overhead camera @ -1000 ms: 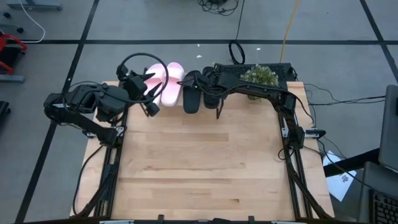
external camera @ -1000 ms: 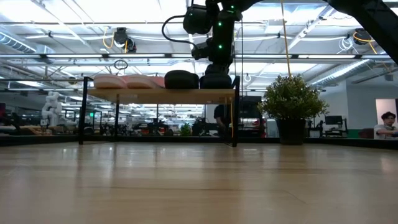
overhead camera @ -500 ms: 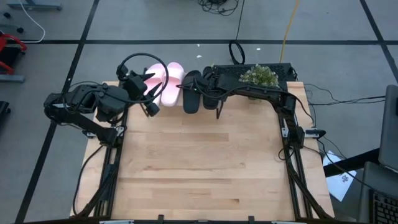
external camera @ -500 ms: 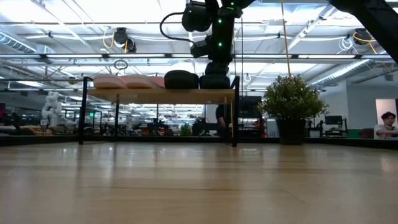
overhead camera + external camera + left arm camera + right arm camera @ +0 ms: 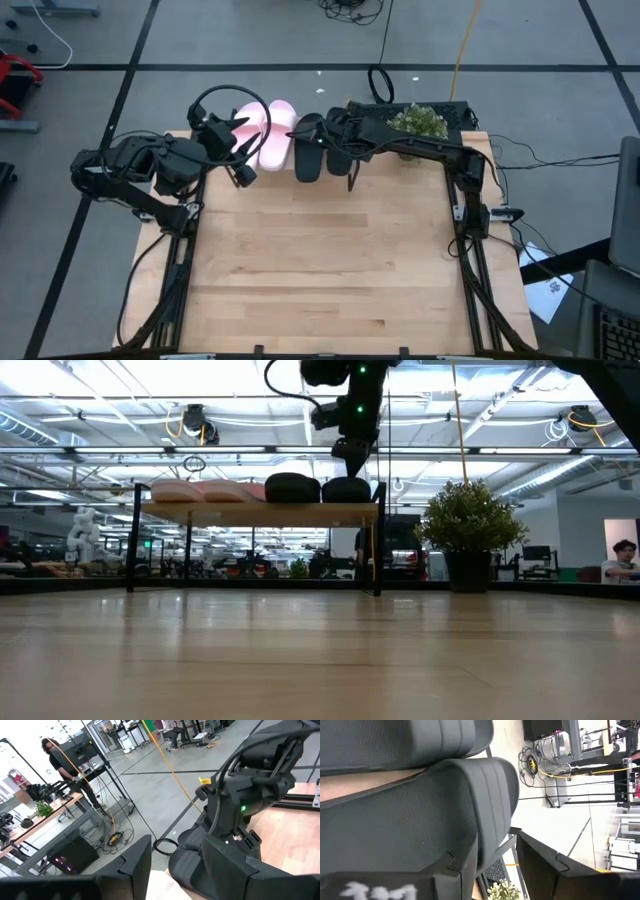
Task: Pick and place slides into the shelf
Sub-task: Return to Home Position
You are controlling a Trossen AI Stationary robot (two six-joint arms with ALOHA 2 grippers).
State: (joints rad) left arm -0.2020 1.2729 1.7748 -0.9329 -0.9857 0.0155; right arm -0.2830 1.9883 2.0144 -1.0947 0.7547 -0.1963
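Note:
The shelf (image 5: 260,513) stands at the table's far edge. Four slides rest on its top board: two pink ones (image 5: 205,491) to the left and two black ones (image 5: 291,488) to the right. In the high view the pink pair (image 5: 275,135) and the left black slide (image 5: 308,152) show. My right gripper (image 5: 352,460) hovers open just above the rightmost black slide (image 5: 346,489), touching nothing; its wrist view looks down on both black slides (image 5: 415,820). My left gripper (image 5: 243,148) waits open beside the pink slides, nothing between its fingers (image 5: 135,865).
A potted plant (image 5: 418,122) stands at the table's far right corner, right of the shelf. The bare wooden tabletop (image 5: 320,260) stretches from the shelf to the near edge. Cables lie on the floor behind the table, and a person sits far off in the room (image 5: 622,560).
My right gripper has risen off the rightmost black slide and now hangs clear above it. The slide stays where it was on the shelf. My left arm has kept still.

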